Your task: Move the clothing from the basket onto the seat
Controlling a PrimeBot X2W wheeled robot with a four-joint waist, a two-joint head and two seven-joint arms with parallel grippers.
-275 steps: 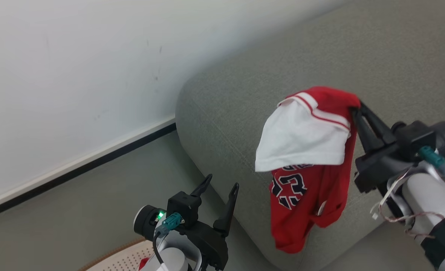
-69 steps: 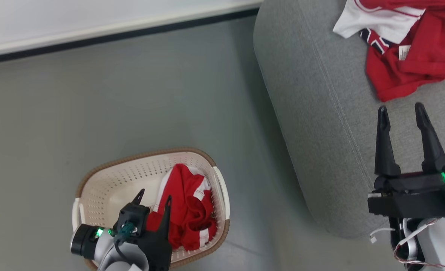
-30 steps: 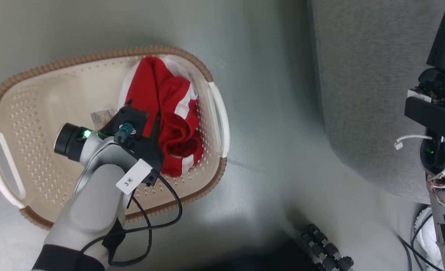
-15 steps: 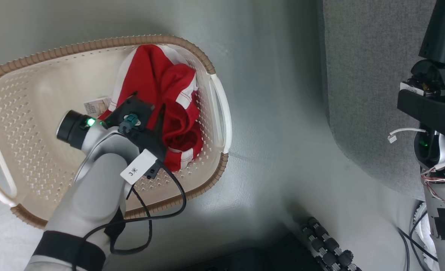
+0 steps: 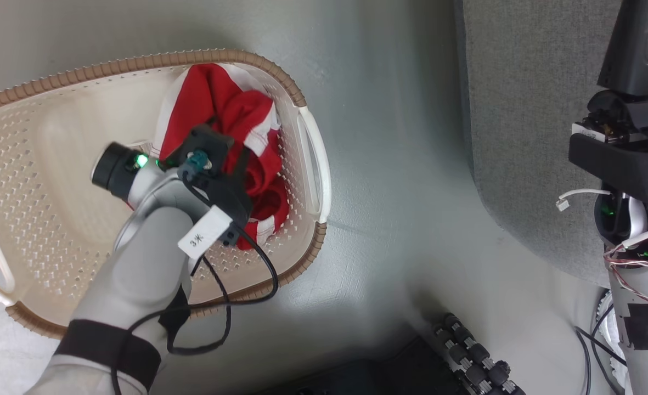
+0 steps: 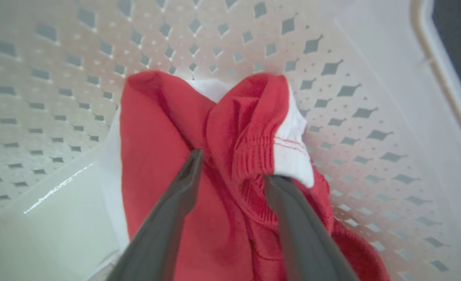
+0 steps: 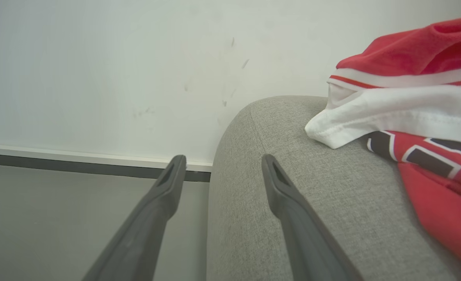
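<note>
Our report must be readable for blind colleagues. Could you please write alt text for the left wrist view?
The two dark fingers of the left gripper, spread open, reach into a crumpled red garment with white trim, one finger on each side of a raised fold. The garment lies in a cream basket with perforated walls.

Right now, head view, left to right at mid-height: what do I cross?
In order: basket's left handle → red garment → basket's right handle → floor → seat.
</note>
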